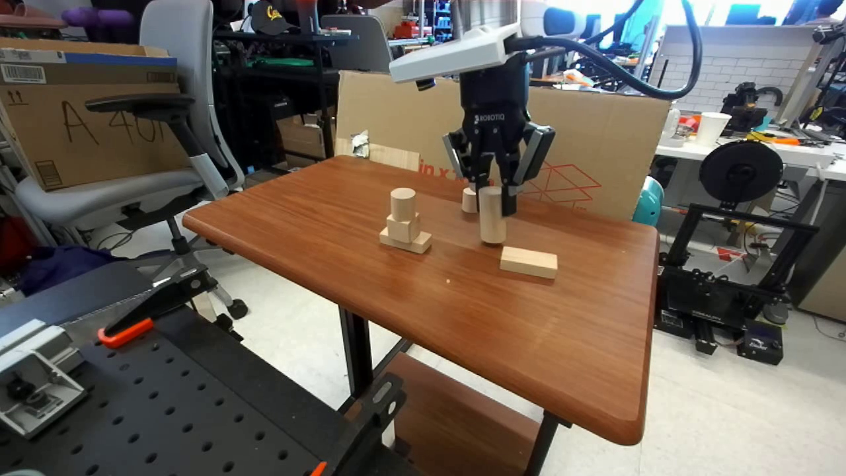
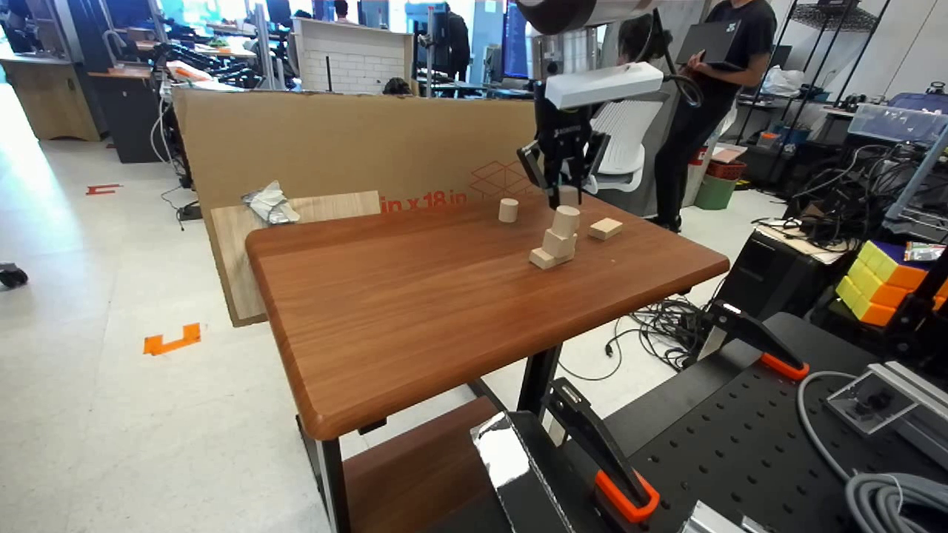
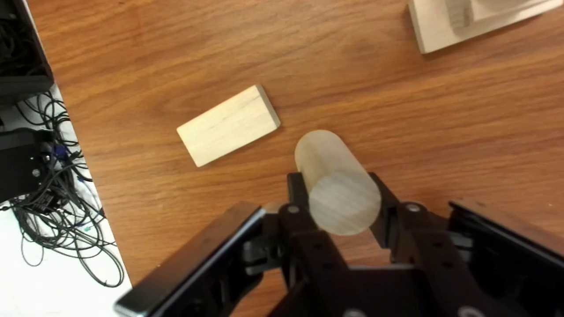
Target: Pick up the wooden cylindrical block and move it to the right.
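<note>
The wooden cylindrical block is pale, upright and taller than wide. My gripper is shut on its upper part, one finger on each side. In the wrist view the block stands between the gripper's two pads, its round top facing the camera. In an exterior view most of the block is hidden behind a stack of blocks, below the gripper. Its lower end touches the table.
A flat rectangular block lies close beside the held block. A stack of blocks with a cylinder on top stands to one side. A short cylinder stands behind. The brown table has a cardboard sheet behind it.
</note>
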### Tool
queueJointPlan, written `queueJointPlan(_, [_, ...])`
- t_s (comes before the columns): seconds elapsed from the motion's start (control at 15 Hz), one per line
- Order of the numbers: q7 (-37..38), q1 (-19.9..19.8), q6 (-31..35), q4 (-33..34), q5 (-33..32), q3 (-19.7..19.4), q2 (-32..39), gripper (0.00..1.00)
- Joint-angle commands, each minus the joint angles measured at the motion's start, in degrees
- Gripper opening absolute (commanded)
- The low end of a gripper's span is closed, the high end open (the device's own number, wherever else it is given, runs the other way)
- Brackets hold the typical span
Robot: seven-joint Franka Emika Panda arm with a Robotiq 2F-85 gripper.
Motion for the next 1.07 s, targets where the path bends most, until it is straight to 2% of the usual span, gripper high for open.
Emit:
queueJointPlan(0.0, [-0.3, -0.4, -0.9, 2.3, 0.8, 0.2, 1.8, 0.11])
queueJointPlan(0.07, [-0.4, -0.4, -0.8, 2.4, 0.9, 0.2, 2.0, 0.11])
queueJointPlan(0.13, [-0.3, -0.4, -0.5, 2.4, 1.0, 0.3, 2.1, 0.19])
queueJointPlan(0.2, [-0.3, -0.5, -0.1, 2.2, 1.3, 0.4, 1.8, 0.61])
queueJointPlan(0.27, [-0.5, -0.6, 0.0, 2.1, 1.5, 0.6, 1.6, 0.62])
queueJointPlan(0.6, [-0.5, 0.1, 1.8, 0.3, 1.6, 1.2, -1.7, 0.98])
queueJointPlan(1.0, [0.8, 2.2, -0.6, -0.8, 1.3, 2.4, -8.4, 1.0])
